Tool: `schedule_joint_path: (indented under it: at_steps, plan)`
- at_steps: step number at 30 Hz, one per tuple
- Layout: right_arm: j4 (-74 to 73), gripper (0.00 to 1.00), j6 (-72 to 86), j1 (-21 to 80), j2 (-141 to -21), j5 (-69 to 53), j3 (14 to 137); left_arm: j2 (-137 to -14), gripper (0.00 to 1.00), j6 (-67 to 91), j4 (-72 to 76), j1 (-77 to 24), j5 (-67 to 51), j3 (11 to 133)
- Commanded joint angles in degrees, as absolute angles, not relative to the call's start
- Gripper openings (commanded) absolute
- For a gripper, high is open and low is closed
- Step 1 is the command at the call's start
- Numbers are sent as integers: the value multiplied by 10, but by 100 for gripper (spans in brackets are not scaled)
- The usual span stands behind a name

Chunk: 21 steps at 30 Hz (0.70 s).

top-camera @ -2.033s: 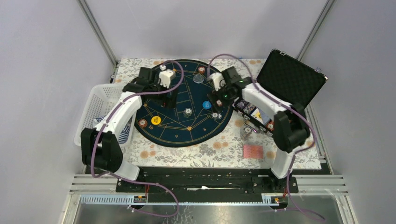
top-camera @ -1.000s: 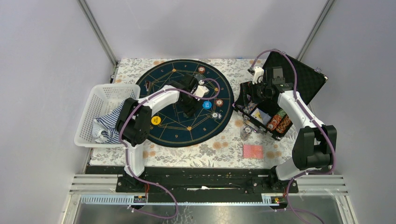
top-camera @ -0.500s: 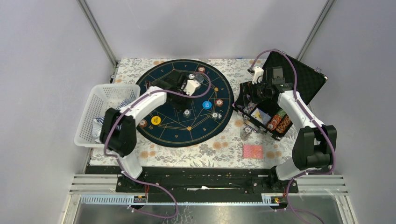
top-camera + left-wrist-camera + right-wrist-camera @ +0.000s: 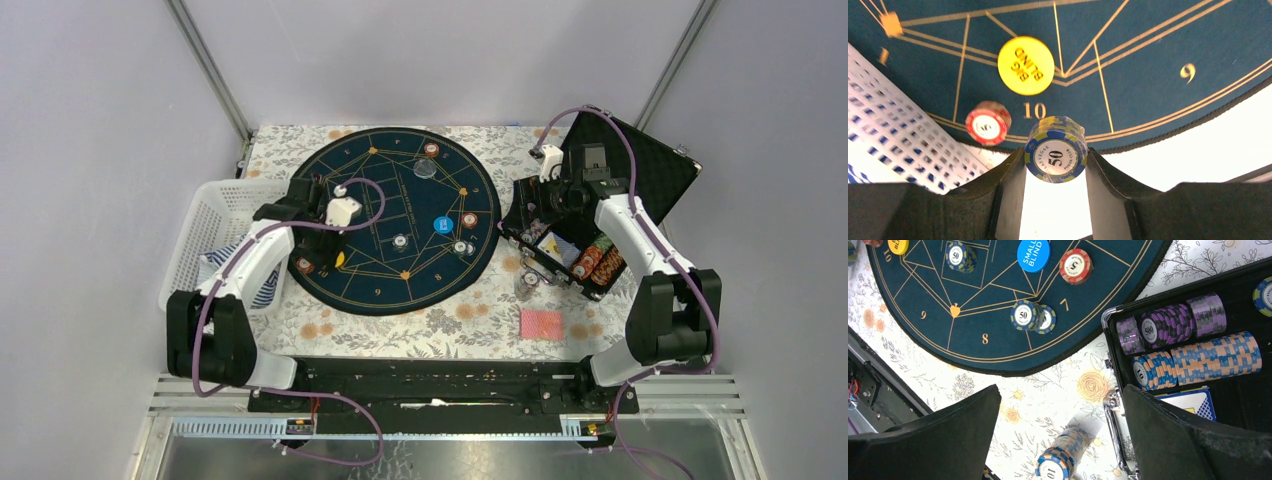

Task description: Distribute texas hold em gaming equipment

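Top view: the round mat (image 4: pixel 385 275) holds scattered chips.

Left wrist: left fingers (image 4: pixel 1010 195) are clamped on a 50-chip stack (image 4: pixel 1056 155) over the mat's rim, near the red chip (image 4: pixel 987 123). Released here, it could topple off the mat.

Right wrist: right fingers (image 4: pixel 938 440) are spread wide and empty, just off the mat.

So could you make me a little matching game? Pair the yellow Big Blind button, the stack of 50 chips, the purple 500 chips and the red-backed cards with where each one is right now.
Things:
1. yellow Big Blind button
2. stack of 50 chips
3. purple 500 chips
4. red-backed cards

Places:
A. inside the black case
B. on the floral tablecloth, off the mat
C. held in the left end effector
D. on the mat, near the number 10

Pairs: 1-D, 2-C, 3-A, 4-B.
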<state>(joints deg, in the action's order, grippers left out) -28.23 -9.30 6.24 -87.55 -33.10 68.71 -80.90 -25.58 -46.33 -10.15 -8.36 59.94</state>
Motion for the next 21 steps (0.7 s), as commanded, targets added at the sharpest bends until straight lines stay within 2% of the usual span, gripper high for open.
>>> schedule_joint_path:
  at_steps: [1, 17, 21]
  plan:
    - [-291, 100, -102, 60, -839, -350, 683, -767, 38, -303, -457, -84, -91, 556]
    - [-290, 100, -103, 60, -834, -352, 670, -798, 42, -291, -309, -83, -22, 457]
    - [-289, 100, -103, 60, -834, -352, 670, -801, 46, -293, -286, -83, -3, 448]
